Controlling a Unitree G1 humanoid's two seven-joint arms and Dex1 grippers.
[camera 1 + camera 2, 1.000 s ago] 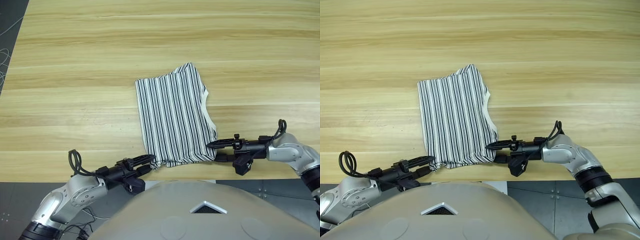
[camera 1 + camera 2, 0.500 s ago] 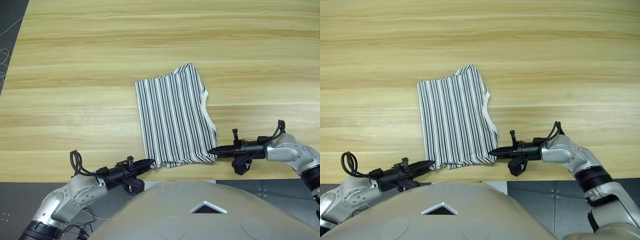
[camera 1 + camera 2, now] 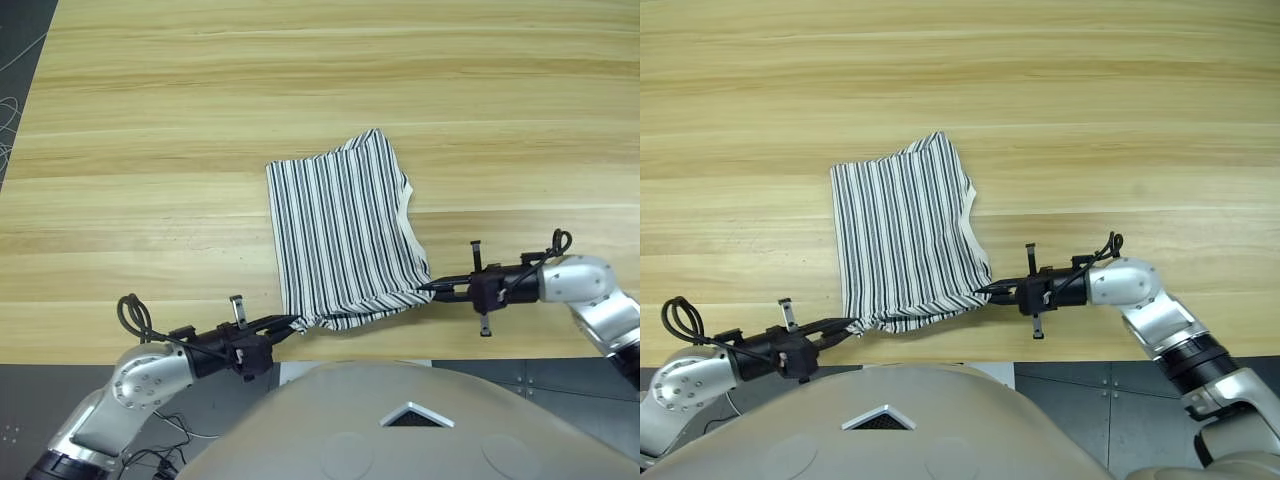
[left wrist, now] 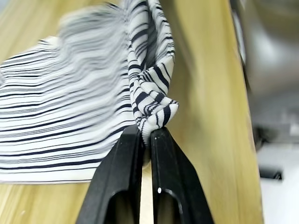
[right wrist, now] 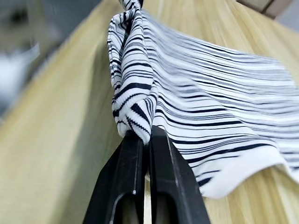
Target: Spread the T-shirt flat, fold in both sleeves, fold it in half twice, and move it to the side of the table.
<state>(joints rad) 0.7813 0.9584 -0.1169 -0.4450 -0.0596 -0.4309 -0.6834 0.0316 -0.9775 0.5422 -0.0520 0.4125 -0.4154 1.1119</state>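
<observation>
Left gripper [image 3: 292,321] clamps the near left corner of the T-shirt [image 3: 345,235], and right gripper [image 3: 425,288] pinches the near right corner. I see the shirt on the table [image 3: 150,120], its long axis running away from me, so the fold goes forward. Both corners have lifted since half a second ago.

Black-and-white striped T-shirt [image 3: 343,240] on my pale wooden table [image 3: 300,80].
I see thin black stripes set close together on white cloth, with a plain white band at the neckline [image 3: 411,215]. The table is honey-yellow, with darker brown grain streaks running across it. My left gripper [image 4: 145,135] and right gripper [image 5: 145,136] are both glossy black. Past the table's left edge I see dark grey floor [image 3: 20,60] crossed by thin pale cables [image 3: 8,105].
</observation>
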